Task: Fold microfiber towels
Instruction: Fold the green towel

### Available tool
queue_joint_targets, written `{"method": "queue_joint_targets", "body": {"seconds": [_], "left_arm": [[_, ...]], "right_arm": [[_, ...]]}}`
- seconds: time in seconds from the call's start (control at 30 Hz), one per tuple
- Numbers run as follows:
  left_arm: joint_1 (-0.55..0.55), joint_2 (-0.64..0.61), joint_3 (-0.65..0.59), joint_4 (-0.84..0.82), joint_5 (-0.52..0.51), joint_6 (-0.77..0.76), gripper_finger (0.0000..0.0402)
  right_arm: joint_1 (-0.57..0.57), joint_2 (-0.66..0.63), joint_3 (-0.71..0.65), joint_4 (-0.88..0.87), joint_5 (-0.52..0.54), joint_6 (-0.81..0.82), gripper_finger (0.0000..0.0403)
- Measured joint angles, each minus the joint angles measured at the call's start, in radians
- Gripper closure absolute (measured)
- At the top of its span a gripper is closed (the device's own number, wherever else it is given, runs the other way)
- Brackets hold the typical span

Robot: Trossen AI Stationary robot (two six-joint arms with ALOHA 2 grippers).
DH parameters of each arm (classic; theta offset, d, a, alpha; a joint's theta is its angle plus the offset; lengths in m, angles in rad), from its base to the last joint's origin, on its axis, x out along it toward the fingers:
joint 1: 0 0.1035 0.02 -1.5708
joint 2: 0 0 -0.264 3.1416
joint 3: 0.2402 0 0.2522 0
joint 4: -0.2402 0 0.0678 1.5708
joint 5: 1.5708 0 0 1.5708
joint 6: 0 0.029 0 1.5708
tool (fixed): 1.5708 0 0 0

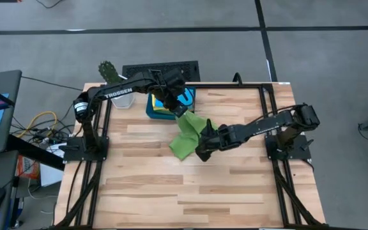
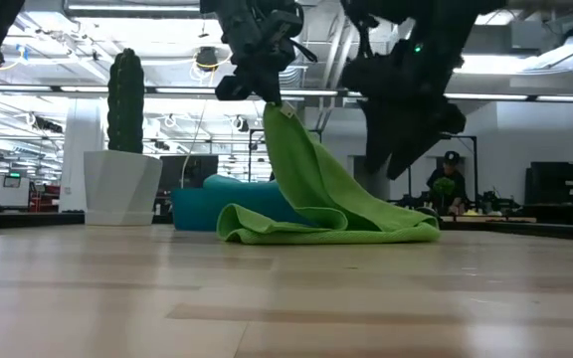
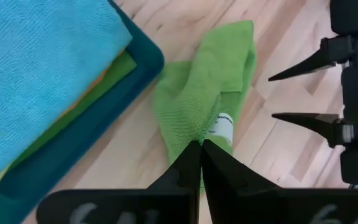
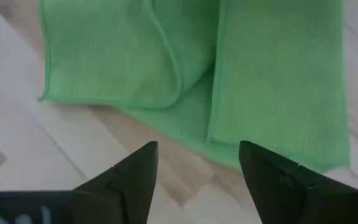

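A green microfiber towel point(image 1: 185, 142) hangs from my left gripper point(image 1: 179, 110), which is shut on its top, just beside the dark teal tray point(image 1: 151, 114). The towel's lower part point(image 2: 326, 227) lies in loose folds on the wooden table. In the tray lies a stack of towels with a sky-blue one point(image 3: 36, 68) on top and green and orange edges beneath. My right gripper point(image 4: 197, 158) stands open, pointing down over the lying towel's near edge point(image 4: 185, 134), touching nothing. It also shows in the left wrist view point(image 3: 271, 98). My left gripper pinches a bunched bit of the green towel beside its white label point(image 3: 221, 126) between its two fingers. The fingers come from above, slanting down. The towel hangs slack below them point(image 2: 291, 149), and its lower end rests on the table.
A white pot with a cactus point(image 2: 122, 159) stands at the table's far left, next to the tray. A dark ribbed mat point(image 1: 161, 67) lies beyond the far edge. Bare wood point(image 1: 190, 191) stretches across the near half of the table.
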Motion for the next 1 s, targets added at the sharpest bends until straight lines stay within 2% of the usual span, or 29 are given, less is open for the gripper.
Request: {"method": "queue_joint_targets", "body": {"seconds": [0.2,0.33,0.57,0.7,0.8,0.87,1.0], "left_arm": [[0.015,0.000,0.000,-0.005,0.009,0.007,0.0401],[0.019,0.000,0.000,-0.013,0.009,0.015,0.0401],[0.019,0.000,0.000,-0.030,0.014,0.048,0.0401],[0.019,0.000,0.000,-0.031,0.014,0.052,0.0401],[0.019,0.000,0.000,-0.031,0.014,0.061,0.0401],[0.019,0.000,0.000,-0.031,0.014,0.063,0.0401],[0.019,0.000,0.000,-0.030,0.014,0.063,0.0401]], "right_arm": [[-0.035,0.094,0.002,0.057,-0.009,-0.080,0.0154],[-0.045,0.160,-0.002,0.042,-0.013,-0.065,0.0154],[-0.053,0.170,-0.001,0.009,0.009,-0.037,0.0154],[-0.070,0.179,0.000,-0.003,0.006,-0.050,0.0168],[-0.083,0.192,-0.001,-0.013,-0.005,-0.052,0.0197],[-0.089,0.192,-0.001,-0.008,-0.022,-0.049,0.0230],[-0.089,0.192,0.000,-0.011,-0.031,-0.059,0.0330]]}}
